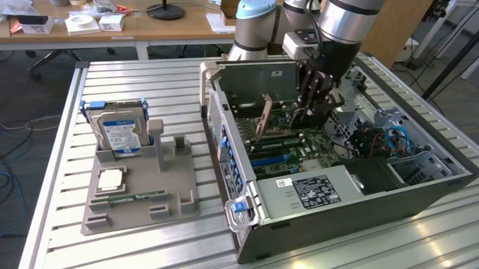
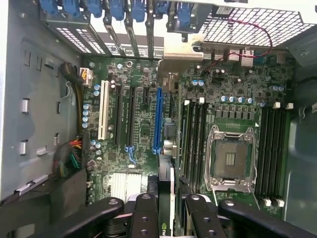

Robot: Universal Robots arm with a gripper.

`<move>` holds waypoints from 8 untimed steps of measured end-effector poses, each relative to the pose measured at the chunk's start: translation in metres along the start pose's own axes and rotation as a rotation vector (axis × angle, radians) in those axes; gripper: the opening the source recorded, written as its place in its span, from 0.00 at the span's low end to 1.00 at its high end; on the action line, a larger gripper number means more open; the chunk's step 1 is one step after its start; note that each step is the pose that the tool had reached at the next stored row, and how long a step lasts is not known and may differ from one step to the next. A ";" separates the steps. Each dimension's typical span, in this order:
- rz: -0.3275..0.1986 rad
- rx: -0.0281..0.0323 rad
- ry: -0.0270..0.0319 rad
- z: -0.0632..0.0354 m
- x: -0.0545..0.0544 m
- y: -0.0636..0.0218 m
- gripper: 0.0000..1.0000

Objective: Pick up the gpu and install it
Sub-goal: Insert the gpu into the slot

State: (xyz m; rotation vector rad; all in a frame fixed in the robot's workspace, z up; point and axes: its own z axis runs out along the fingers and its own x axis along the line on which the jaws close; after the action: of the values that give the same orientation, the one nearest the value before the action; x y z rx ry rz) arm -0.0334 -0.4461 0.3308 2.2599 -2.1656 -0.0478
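Observation:
My gripper [image 1: 314, 112] reaches down into the open computer case [image 1: 359, 218], above the motherboard [image 1: 288, 148]. In the wrist view its fingers [image 2: 143, 215] are shut on the gpu [image 2: 166, 223], a thin black card seen edge-on with a green logo on it. The card hangs a little above the board, roughly in line with the long blue expansion slot [image 2: 158, 119], and reaches beyond the fingers to its metal bracket. The slot itself is bare.
On the exterior view's left, a grey holder [image 1: 179, 207] carries the silver hard drive [image 1: 120, 131], a square chip [image 1: 112, 179] and a green memory stick [image 1: 134, 197]. Inside the case are the processor socket [image 2: 229, 158], blue rear latches [image 2: 106, 10] and cable bundles [image 2: 74, 153].

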 end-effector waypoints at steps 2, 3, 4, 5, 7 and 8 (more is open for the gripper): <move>0.000 0.0000 0.0000 0.0027 0.000 0.0003 0.26; 0.000 0.0000 0.0000 0.0040 0.000 0.0005 0.26; 0.000 0.0000 0.0000 0.0052 -0.001 0.0006 0.26; 0.000 0.0000 0.0000 0.0060 -0.001 0.0006 0.26; 0.000 -0.0001 0.0001 0.0063 -0.001 0.0007 0.26; 0.000 -0.0001 0.0003 0.0064 -0.001 0.0009 0.26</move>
State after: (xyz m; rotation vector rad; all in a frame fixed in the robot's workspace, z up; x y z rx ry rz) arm -0.0345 -0.4451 0.3244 2.2598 -2.1655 -0.0476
